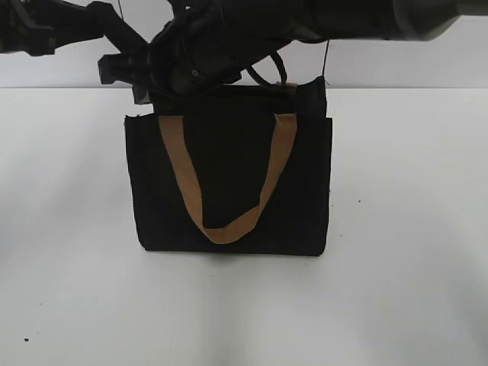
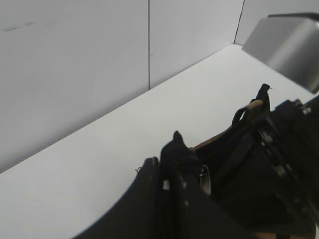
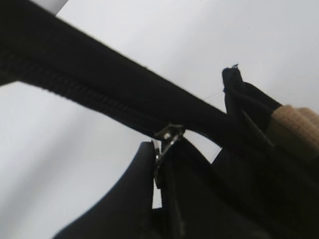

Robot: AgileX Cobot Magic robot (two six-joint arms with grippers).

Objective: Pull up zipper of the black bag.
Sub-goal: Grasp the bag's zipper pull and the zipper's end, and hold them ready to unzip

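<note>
The black bag stands upright on the white table, one tan strap handle hanging down its front. Both arms are over its top left edge. My left gripper is shut on the end of the bag's black zipper band; in the exterior view it sits just above the bag's top left. My right gripper is shut on the silvery pull tab. The dark zipper runs from the tab up to the left. A corner of the bag and a tan strap show at the right.
The white table extends on all sides of the bag. A pale wall stands behind it. A grey box-like part of the right arm's wrist is in the air. The right arm crosses over the bag's top.
</note>
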